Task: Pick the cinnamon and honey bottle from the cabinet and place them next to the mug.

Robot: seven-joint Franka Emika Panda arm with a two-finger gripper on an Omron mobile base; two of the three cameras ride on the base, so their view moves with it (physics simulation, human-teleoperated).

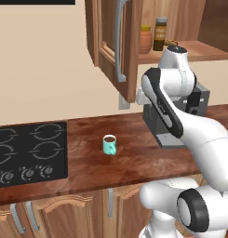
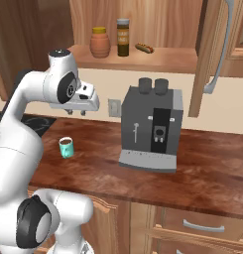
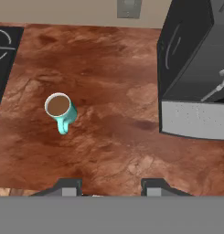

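Cinnamon: tall slim dark-brown bottle with grey cap and orange-tan label (image 2: pixel 123 37), upright on the shelf of the cabinet, near the shelf's left end, just beside the honey on its right in the right base view
Honey bottle: squat rounded orange-brown jar with yellow lid (image 2: pixel 99 42), upright on the same shelf, nearest the left end
Cabinet: brown wooden wall cabinet (image 2: pixel 157 62), its panelled door with long curved grey handle (image 2: pixel 218 47) swung open
Mug: small teal mug with handle and dark brown liquid (image 3: pixel 61 109), on the dark red-brown wooden counter (image 3: pixel 109 137), between the black hob (image 1: pixel 29 153) and the grey coffee machine (image 2: pixel 151 129), apart from both
Shelf extra: small brown sausage-like item (image 2: pixel 144 48), right of the cinnamon
Gripper: two-finger gripper (image 3: pixel 111 187), pointing down over the counter, well below the shelf; dark tips stand apart, nothing between them
Step in hand: judged the start, neither bottle picked yet
Next move: likely raise and turn the hand toward the shelf, approach one bottle without knocking its close neighbour
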